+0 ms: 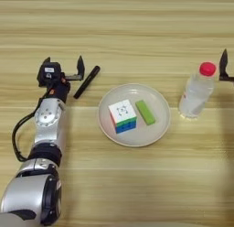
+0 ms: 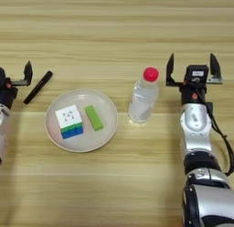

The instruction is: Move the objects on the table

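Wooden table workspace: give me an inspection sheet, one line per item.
Surface: light-brown wooden table, lengthwise grain.
Job's things: white-topped multicolour puzzle cube and small green rectangular block lie side by side in the round white plate; small clear plastic bottle with red cap stands upright right of the plate; black marker pen lies left of the plate.
Clutter: nothing seen.
Grippers: left gripper beside the pen, jaws open, holding nothing; right gripper right of the bottle, jaws open, holding nothing.
Cables: black cable loops beside the left arm; another beside the right arm.
Surroundings: nothing seen.
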